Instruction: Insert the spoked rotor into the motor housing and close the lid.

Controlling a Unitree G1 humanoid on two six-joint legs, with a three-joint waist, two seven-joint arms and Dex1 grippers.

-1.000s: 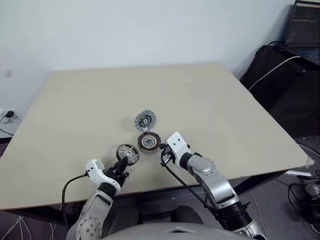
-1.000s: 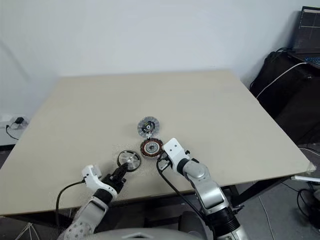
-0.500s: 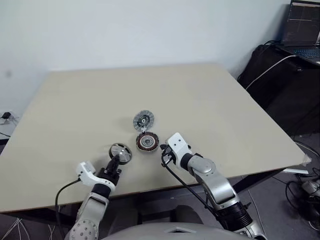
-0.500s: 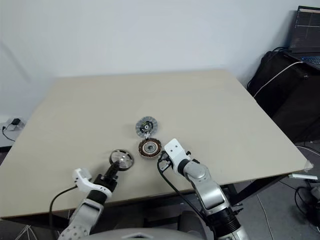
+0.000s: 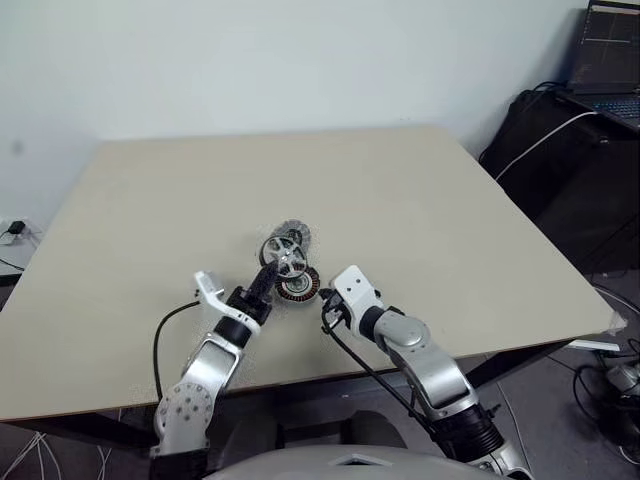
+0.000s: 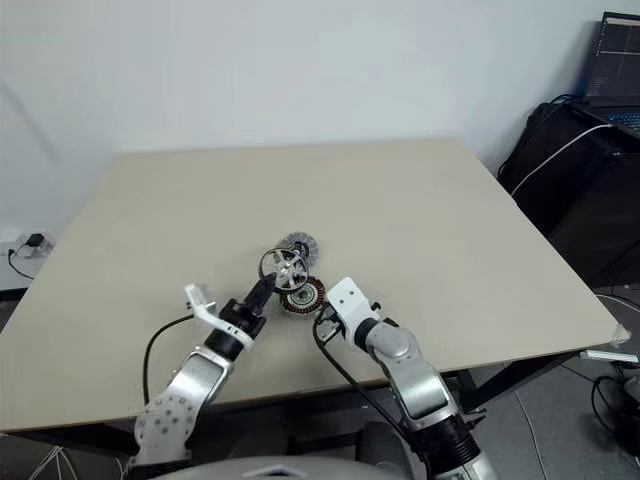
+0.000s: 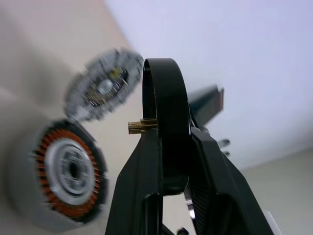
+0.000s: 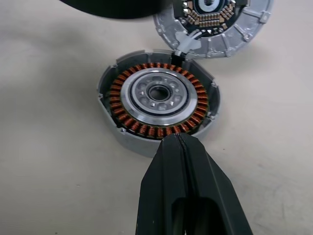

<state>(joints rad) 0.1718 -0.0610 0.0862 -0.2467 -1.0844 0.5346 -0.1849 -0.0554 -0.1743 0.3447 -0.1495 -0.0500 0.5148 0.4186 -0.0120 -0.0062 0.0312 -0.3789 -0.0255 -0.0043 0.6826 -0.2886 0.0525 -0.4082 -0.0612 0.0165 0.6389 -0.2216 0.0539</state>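
Rotor pinched in my left gripper, above the housing

Nearest me, my right gripper [image 8: 178, 142] is clenched on nothing, its tips at the near rim of the motor housing [image 8: 159, 100], which sits open on the table [image 5: 420, 200]. My left gripper [image 5: 268, 275] is grasping the spoked rotor [image 5: 285, 253] by its rim, edge-on between the 2 fingers [image 7: 146, 166], lifted off the table and just above the housing. Beyond lies the lid [image 8: 215, 19], flat and touching the housing's far edge. I judge the rotor rigid, smooth metal, likely slippery and fairly heavy for its size; the rim is the right hold, leaving the hub free to seat.
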